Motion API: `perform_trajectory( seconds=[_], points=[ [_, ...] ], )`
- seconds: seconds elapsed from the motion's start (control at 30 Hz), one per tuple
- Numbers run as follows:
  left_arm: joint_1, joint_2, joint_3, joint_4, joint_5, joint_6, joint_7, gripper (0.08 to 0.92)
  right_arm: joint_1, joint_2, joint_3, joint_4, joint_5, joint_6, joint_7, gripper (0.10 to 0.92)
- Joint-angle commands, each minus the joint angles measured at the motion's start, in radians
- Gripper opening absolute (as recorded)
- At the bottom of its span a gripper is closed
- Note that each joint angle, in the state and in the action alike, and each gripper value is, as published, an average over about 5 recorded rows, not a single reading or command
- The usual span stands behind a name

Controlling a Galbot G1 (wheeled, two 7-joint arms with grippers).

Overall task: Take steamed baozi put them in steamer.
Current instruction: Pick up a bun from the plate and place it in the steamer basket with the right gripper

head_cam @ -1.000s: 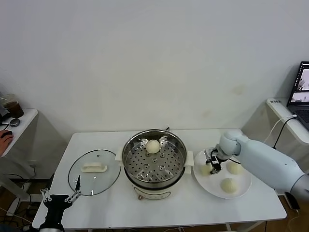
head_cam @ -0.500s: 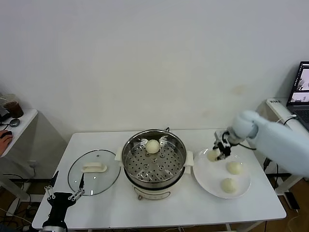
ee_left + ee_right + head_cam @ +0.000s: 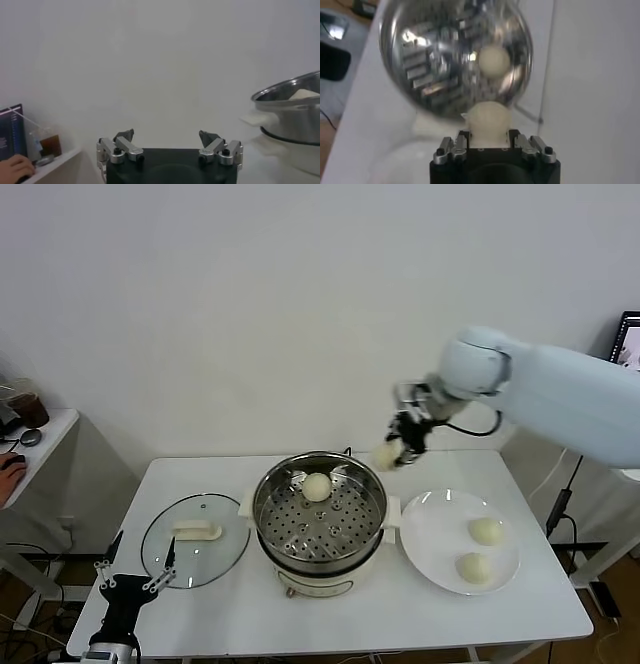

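Steamer [image 3: 320,519], round shiny steel pot, holds one pale cream bun [image 3: 316,487]; right gripper [image 3: 400,446] clamps a second bun [image 3: 388,455] above its rim; two buns [image 3: 486,531] wait on the flat white plate [image 3: 432,539] beside it; left gripper [image 3: 130,584] idles wide open.

The left hand [image 3: 170,150], fingers spread wide, sits beside the steamer [image 3: 292,112], a bun [image 3: 306,93] peeking over its rim.

Soft, even light fills the room, and the pale wall and white worktop [image 3: 350,604] look bright without harsh shadows. A faint shadow lies under the steamer [image 3: 319,514], whose steel rim and perforated tray throw small glints. In the right wrist view the steamer beyond the right hand [image 3: 487,145] is smeared with blur and streaked reflections, while the baozi [image 3: 489,120] in that hand stays fairly crisp. The left wrist view is hazy and washed out.
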Motion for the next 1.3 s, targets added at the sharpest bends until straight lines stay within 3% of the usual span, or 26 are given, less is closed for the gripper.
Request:
perform_trajectory(
  seconds=[0.03, 0.6, 1.0, 1.1, 1.3],
  points=[
    [-0.009, 0.0, -0.005, 0.01, 0.014, -0.002, -0.001, 0.823, -0.033, 0.288, -0.077, -0.006, 0.205, -0.19, 0.163, 0.475],
    [-0.01, -0.016, -0.03, 0.034, 0.017, -0.024, -0.011, 0.823, -0.201, 0.415, -0.044, -0.223, 0.061, -0.191, 0.189, 0.475],
    [-0.011, -0.015, -0.037, 0.039, 0.014, -0.033, -0.015, 0.823, -0.256, 0.425, -0.022, -0.278, 0.027, -0.19, 0.187, 0.478],
    [-0.013, -0.015, -0.037, 0.042, 0.014, -0.035, -0.015, 0.823, -0.26, 0.428, -0.013, -0.281, 0.036, -0.19, 0.185, 0.511],
    [-0.015, -0.015, -0.037, 0.044, 0.014, -0.036, -0.015, 0.823, -0.225, 0.408, 0.004, -0.252, 0.055, -0.189, 0.163, 0.672]
  ],
)
